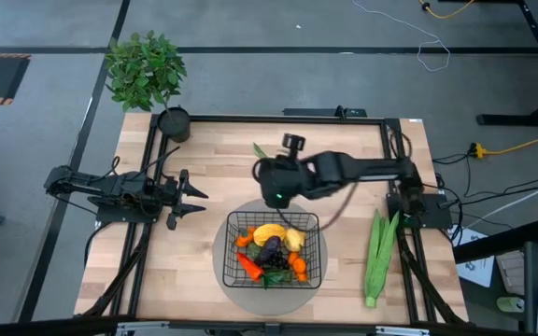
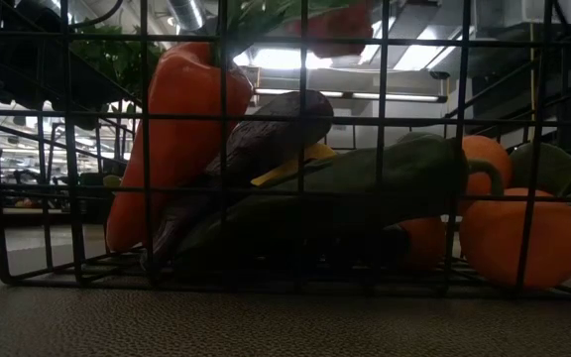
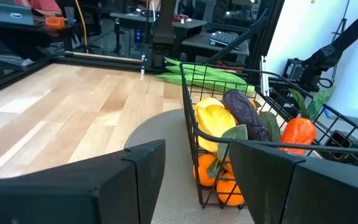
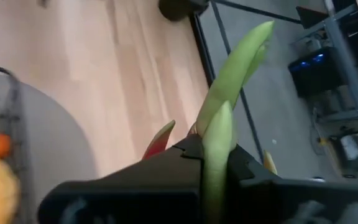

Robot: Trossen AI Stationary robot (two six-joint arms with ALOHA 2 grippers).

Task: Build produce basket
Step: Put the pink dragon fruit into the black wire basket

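The black wire basket [image 1: 233, 222] stands on a round grey mat and holds an orange carrot [image 2: 171, 139], a purple eggplant [image 3: 246, 113], yellow fruit [image 3: 213, 121] and small orange fruits [image 2: 523, 238]. Just beyond the basket's far rim, my right gripper [image 1: 267, 170] hangs in the air. It is shut on a pink fruit with green leaf tips [image 4: 232, 74], mostly hidden by the fingers. A long green husk [image 1: 378, 254] lies flat on the table at the right. My left gripper [image 1: 194, 198] rests open at the table's left, level, pointing at the basket. My right gripper pinches one green leaf tip [image 4: 218, 149] of the pink fruit between its two fingers. The leaf runs along the fingers and sticks out past them. A pink-red point [image 4: 161, 139] shows beside the fingers; the body is hidden behind them. The fruit is lifted clear of table and basket.
A leafy plant [image 1: 145, 67] stands beyond the far left corner, and a small black pot [image 1: 174, 122] sits on that corner. Bare wood lies between my left gripper and the mat [image 3: 160, 127], and between the basket and the husk.
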